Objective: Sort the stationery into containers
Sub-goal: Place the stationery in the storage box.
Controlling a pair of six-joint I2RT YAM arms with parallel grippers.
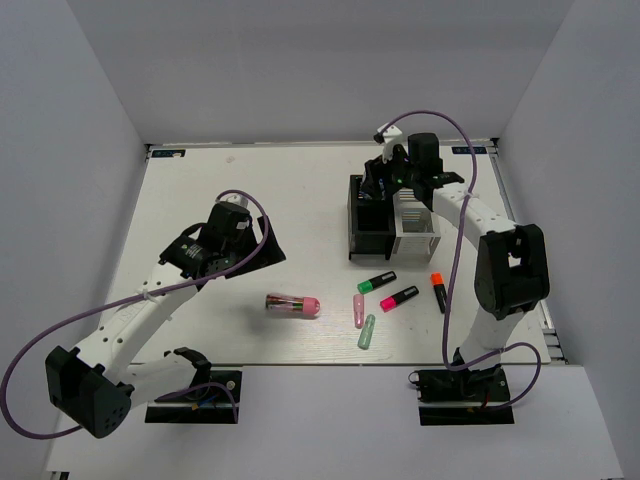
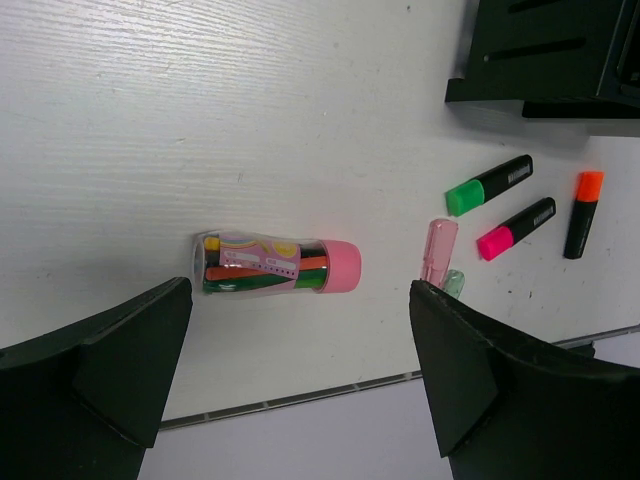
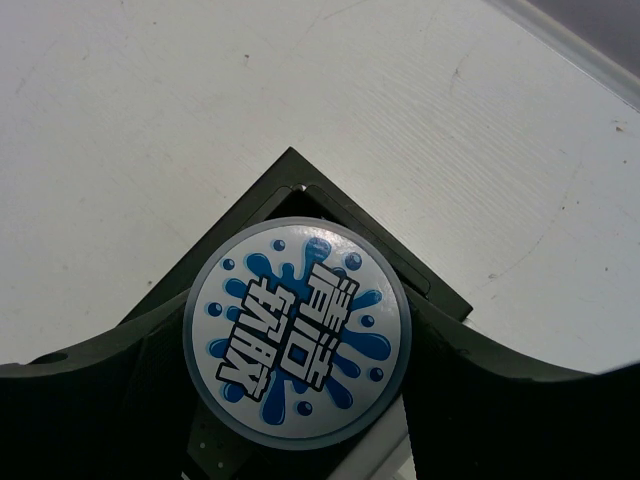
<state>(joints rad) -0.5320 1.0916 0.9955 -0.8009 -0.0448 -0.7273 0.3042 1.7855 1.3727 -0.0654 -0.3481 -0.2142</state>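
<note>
Round tub of cleaning gel (glossy, blue-splashed) over black box (image 3: pixel 298 192).

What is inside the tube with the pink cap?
In the tube, orange, green and yellow sticks show. Its label hides their middle, the pink cap their ends.

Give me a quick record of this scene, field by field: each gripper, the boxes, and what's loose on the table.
left gripper: open, aimed at tube
right gripper: holding tub of cleaning gel over black box
boxes: black box beside mesh box
loose on table: tube, green highlighter, pink highlighter, orange highlighter, pink capsule, green capsule
</note>
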